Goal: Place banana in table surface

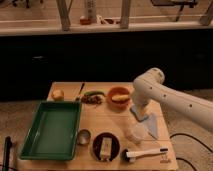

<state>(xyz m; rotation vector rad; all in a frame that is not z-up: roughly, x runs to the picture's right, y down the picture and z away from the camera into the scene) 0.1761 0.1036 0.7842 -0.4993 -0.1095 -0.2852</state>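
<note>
Banana [119, 99] apparently lies in the orange bowl [110, 96] on the desk [106, 123]. Pincer [137, 109] hangs just beside the bowl; grip state cannot be told.

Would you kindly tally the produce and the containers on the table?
Produce: 4 (banana, round fruit, green vegetable, dark grapes)
Containers: 5 (orange bowl, green tray, clear cup, small tin, black plate)
Total: 9
The gripper hangs beside the orange bowl, over the table surface.

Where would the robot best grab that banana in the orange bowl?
Probably around the middle of the banana, from straight above: it lies inside the orange bowl, whose rim blocks any sideways approach. The end effector hangs just beside the bowl.
</note>
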